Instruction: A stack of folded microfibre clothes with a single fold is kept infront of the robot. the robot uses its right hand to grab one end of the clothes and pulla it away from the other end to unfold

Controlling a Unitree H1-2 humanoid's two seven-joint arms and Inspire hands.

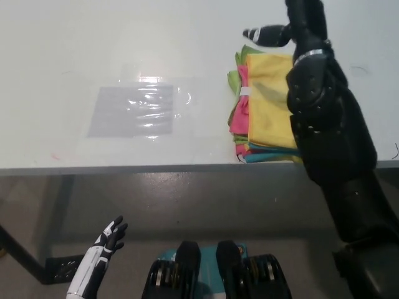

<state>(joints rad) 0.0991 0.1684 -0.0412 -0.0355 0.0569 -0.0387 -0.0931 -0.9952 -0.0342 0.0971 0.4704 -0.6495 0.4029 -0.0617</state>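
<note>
The stack of cloths [265,118] lies near the front edge of the pale table [93,50], right of its middle, with a yellow cloth [269,106] on top and pink, green and teal layers showing at the left and front edges. The black right hand [293,28] is at the far end of the stack, its forearm lying across the yellow cloth and hiding the stack's right side; one finger juts toward picture left, but whether the hand is spread or pinching the cloth cannot be told from here. The chief risk, as I judge it, is a grab that catches several layers at once, since the soft microfibre edges sit closely together; a pull would then drag the whole pile rather than open one fold. The stack sits close to the table's front edge, so a careless sweep of the arm could push it over. The cloths look matte, plush and limp, with rounded folded edges; the table is smooth and faintly glossy, and a flat clear plastic sheet [132,111] with crinkled highlights lies well to the left. The white left hand [106,240] rests low at lower left, fingers apart, holding nothing.
</note>
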